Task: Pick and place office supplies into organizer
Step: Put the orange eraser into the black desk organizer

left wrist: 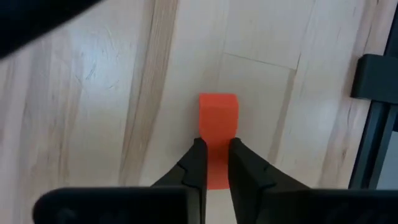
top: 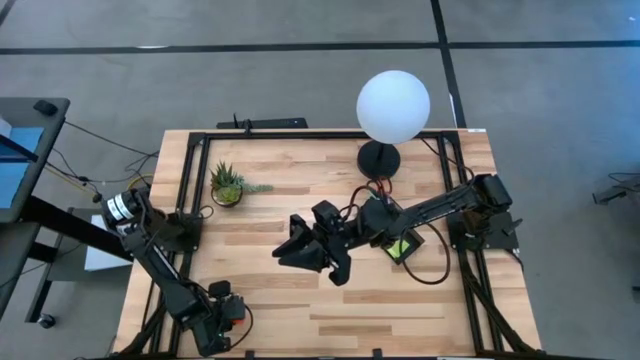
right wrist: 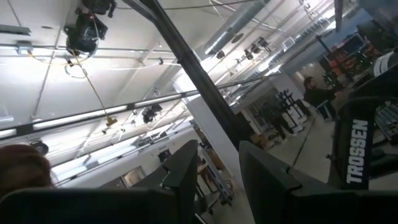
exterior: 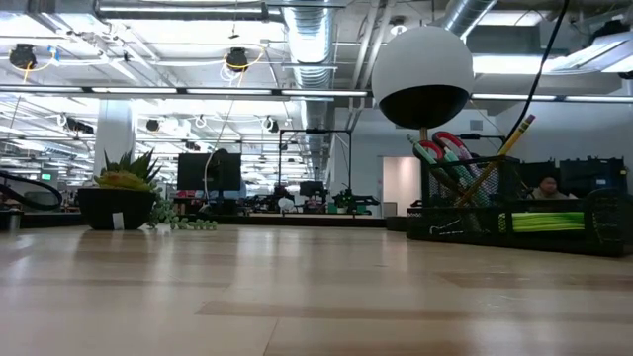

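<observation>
My left gripper (left wrist: 212,163) is clamped on the small red-orange piece (left wrist: 217,121), fingers pinching its near end, with the piece's long axis running straight out ahead between them, flat on the counter (left wrist: 93,112). In the high view this gripper (top: 228,312) sits at the counter's front left corner, well apart from the organizer (top: 404,246), which lies across the counter to the right, near the round base of the globe lamp (top: 393,106). So the coming carry, as I judge it, runs rightward and away from the front edge toward that organizer.

My right gripper (right wrist: 217,168) has its fingers apart with nothing between them, and points up at the ceiling; its arm stretches left from the organizer over mid-counter. It is the nearer arm to the organizer (exterior: 524,222), which already holds scissors (exterior: 443,153), a pencil (exterior: 509,138) and the lime-green pad (exterior: 544,222).
</observation>
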{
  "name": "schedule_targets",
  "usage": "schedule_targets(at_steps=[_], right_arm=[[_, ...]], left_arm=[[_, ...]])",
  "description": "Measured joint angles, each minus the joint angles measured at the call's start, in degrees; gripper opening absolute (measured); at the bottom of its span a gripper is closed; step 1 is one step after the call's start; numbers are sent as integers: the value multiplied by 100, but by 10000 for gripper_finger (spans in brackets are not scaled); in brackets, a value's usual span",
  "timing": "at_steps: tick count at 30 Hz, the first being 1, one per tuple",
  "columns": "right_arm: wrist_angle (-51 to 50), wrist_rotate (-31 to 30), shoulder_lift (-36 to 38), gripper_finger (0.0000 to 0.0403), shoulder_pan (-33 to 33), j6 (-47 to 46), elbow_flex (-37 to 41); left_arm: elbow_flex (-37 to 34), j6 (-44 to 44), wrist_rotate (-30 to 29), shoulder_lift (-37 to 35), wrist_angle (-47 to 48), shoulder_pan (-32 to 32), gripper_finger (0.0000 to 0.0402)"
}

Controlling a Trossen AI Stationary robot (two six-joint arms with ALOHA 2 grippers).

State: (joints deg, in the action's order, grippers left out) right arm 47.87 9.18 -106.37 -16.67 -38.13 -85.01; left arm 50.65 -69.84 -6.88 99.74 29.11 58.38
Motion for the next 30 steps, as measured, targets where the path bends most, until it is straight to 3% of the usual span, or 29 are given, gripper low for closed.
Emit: schedule_targets(at_steps=[16,23,30], right_arm=[[835,618,-2,113,31,-142,2],[1182,665,-2,113,31,-589,2],[1671,1027,-2,113,3,-706,2]], left_arm=[[532,533,-4,78,467,-516,36],[807,667,-877,107,664,-854,36],[1049,1799,-1296,92,608,-1704,36]])
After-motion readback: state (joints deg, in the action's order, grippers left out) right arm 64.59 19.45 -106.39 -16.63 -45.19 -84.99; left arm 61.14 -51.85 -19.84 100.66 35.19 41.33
